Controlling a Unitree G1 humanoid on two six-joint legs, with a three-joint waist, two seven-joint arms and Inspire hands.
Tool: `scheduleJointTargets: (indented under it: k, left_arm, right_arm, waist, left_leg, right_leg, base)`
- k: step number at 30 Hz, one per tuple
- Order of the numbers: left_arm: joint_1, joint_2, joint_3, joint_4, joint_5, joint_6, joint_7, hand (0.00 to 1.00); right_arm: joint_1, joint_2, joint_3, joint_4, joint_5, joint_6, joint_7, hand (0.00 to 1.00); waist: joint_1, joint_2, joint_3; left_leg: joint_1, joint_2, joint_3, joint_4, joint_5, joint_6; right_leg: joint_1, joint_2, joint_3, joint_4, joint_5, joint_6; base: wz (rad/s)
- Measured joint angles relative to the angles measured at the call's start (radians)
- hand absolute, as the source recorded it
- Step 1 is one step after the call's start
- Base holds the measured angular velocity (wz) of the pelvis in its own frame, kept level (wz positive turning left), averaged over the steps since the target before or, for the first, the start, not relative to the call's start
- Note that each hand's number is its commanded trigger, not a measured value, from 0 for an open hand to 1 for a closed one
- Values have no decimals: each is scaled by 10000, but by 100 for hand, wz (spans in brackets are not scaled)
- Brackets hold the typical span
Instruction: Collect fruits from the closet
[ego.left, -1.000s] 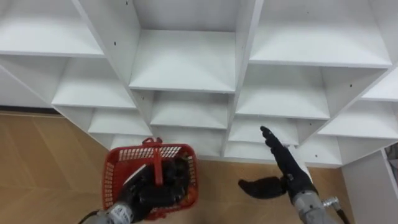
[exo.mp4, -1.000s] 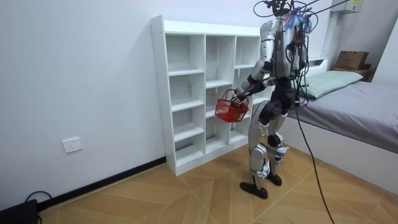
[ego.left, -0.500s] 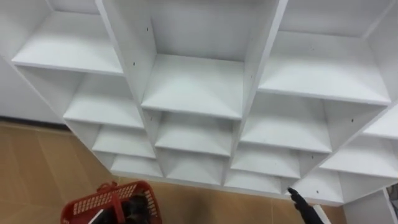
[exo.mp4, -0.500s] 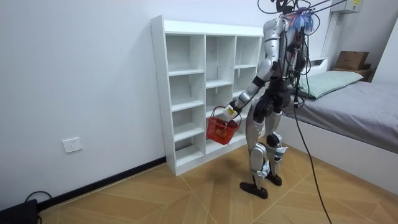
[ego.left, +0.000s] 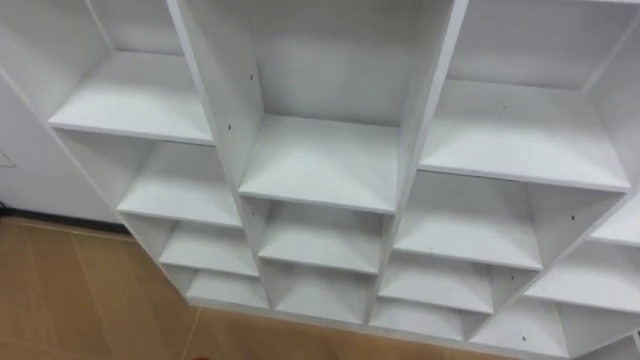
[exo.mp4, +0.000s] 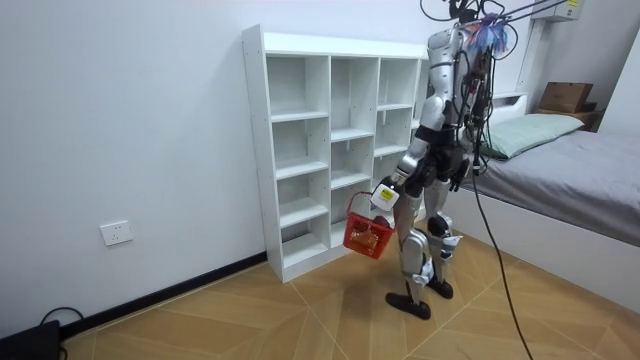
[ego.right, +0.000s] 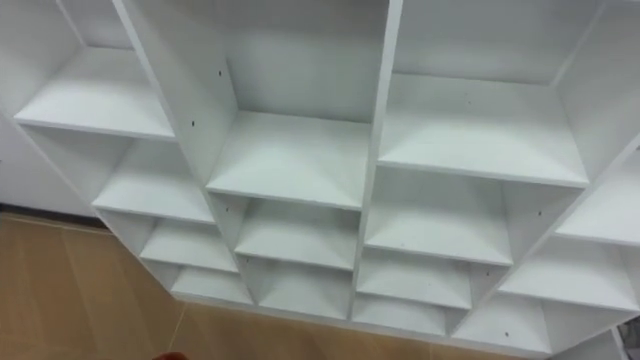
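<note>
I stand facing the white closet (exo.mp4: 320, 150), a shelf unit against the wall. Its compartments (ego.left: 320, 160) show bare white boards in both eye views. In the room view my left hand (exo.mp4: 384, 196) hangs lowered at thigh height in front of me, curled round the handle of a red plastic basket (exo.mp4: 367, 233). The basket dangles just short of the closet's lower shelves, above the floor. What lies inside it I cannot make out.
A bed (exo.mp4: 570, 170) stands close behind me at the room view's right, with a cardboard box (exo.mp4: 565, 97) beyond it. Wooden floor (exo.mp4: 300, 320) stretches toward the room view's left, and a wall socket (exo.mp4: 117, 233) sits low on the wall.
My left arm has dropped, taking the basket from waist height down to thigh height. The eye view has risen up the closet, and the basket and right hand have left it.
</note>
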Motion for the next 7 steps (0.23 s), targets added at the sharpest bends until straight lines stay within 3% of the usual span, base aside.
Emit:
scheduleJointTargets:
  k: [7]
  left_arm:
    - [-14,-13,278,121,880,410,216,100]
  right_arm:
    - [-221,26,-354,658,6,453,87,0]
  waist:
    - [11,33,25]
  left_leg:
    - [301,-43,-38,21,-111,58]
  right_leg:
    - [338,-4,31,-3,-56,76]
  base:
    - [0]
